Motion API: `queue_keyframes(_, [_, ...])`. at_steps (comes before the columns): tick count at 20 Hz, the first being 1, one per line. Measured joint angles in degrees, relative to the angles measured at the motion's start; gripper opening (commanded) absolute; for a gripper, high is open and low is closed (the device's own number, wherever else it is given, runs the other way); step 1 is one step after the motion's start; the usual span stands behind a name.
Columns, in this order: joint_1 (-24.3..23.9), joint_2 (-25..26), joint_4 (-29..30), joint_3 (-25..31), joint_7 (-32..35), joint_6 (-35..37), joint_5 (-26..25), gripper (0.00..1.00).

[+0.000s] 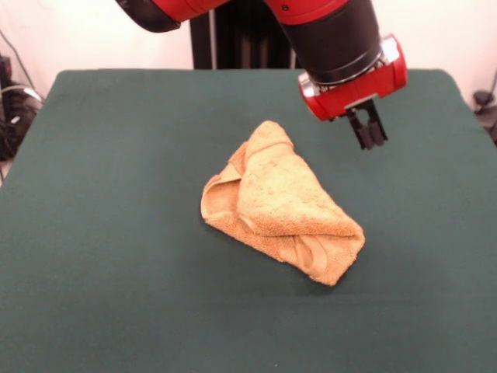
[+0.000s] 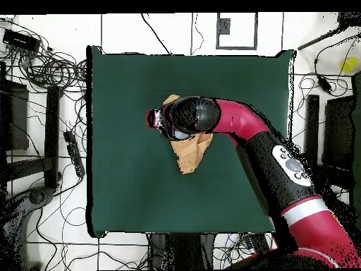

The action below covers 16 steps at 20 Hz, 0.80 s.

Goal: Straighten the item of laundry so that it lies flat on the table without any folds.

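One golden-orange towel (image 1: 279, 203) lies crumpled near the middle of the green table (image 1: 116, 233), well apart from every edge. The front view shows its shape plainly: a broad flap is folded diagonally over the top, a rolled fold runs along the lower right side, and a smoother hemmed strip curls out at the left, so the cloth sits as a rough triangular bundle and not flat. That same view shows the gripper (image 1: 370, 134) hanging in the air well above the table, toward the picture's right, clear of the cloth; its two dark fingers (image 1: 363, 137) stand pressed close together and hold nothing. The overhead view gives what the front view cannot: the full sweep of the red and black arm (image 2: 282, 159) reaching in from the robot's side of the table, with its dark wrist covering much of the towel (image 2: 192, 154), so only a tan point toward the robot's edge and a small corner at the far side show. The gripper itself is hidden under the wrist in that view. Cables (image 2: 42, 70) lie on the floor around the table.
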Motion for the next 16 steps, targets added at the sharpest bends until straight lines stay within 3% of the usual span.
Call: queue_keyframes(16, [0.1, 0.0, -0.9, 0.0, 0.0, 1.9, -0.2, 0.0])
